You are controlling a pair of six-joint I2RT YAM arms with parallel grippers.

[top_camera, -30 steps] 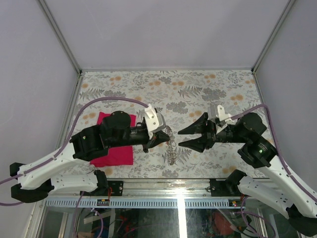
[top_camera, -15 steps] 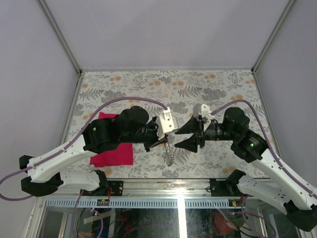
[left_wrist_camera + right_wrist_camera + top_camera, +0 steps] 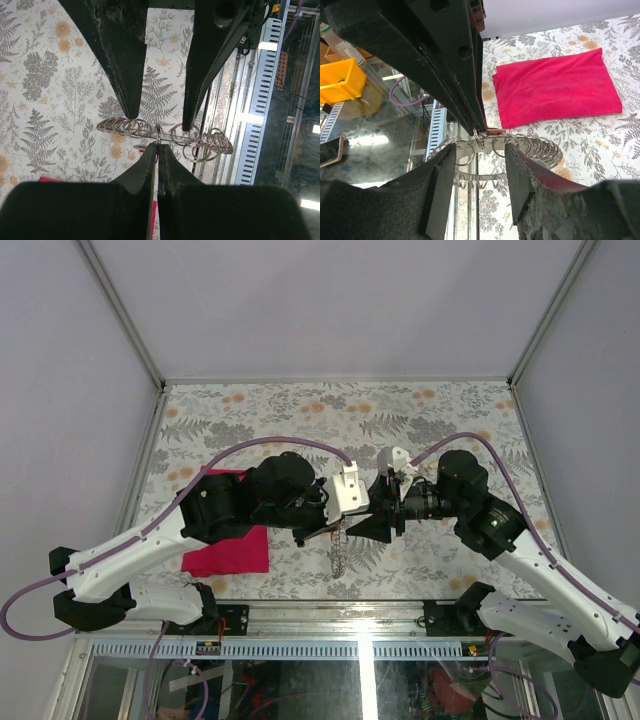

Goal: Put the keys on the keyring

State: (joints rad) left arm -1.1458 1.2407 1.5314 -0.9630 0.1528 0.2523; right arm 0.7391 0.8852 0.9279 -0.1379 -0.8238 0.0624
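Keyring (image 3: 125,126) btwn R fingers (image 3: 120,55), nr table edge (image 3: 300,597)

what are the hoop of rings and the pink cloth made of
The keyring looks like thin metal wire, silvery and glossy: its linked loops catch bright glints and keep their round shape. The magenta cloth looks like soft fabric with a matte finish: it shows no shine and has slightly wavy edges. Its weave is too fine to tell.

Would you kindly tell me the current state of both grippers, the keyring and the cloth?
keyring: pinched at one ring, held out as a stiff hoop.
left gripper: shut on the keyring.
right gripper: open, fingers straddling the hoop.
magenta cloth: lying flat on the table.
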